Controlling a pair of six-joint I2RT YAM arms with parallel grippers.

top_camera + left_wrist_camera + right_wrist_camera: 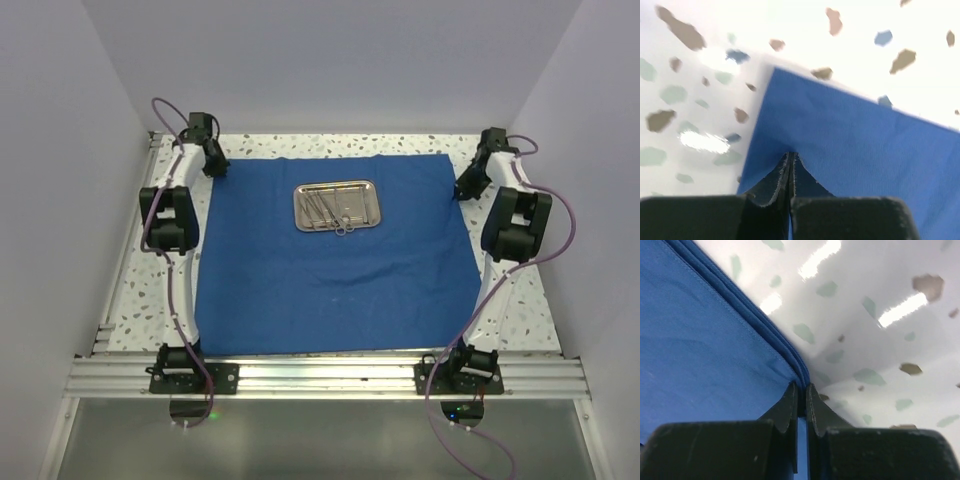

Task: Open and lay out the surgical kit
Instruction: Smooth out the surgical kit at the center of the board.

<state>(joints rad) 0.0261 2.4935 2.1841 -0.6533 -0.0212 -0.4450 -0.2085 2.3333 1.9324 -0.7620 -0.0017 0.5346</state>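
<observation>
Left gripper (791,159): shut on nothing, just over the cloth wrap (330,275), eleven-o'clock corner.
Right gripper (802,389): pinching the wrap's two-o'clock edge (hem between the pads).
Steel tray (336,183): twelve o'clock on the wrap, midway between both arms.

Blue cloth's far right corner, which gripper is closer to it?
Right. The right gripper is shut on the blue cloth at its right hem, beside that corner. The left gripper is shut and empty at the far left corner, across the sheet, beyond the steel tray.

walls (330,60): plain white | tabletop (135,290): speckled white | rail (330,378): aluminium
</observation>
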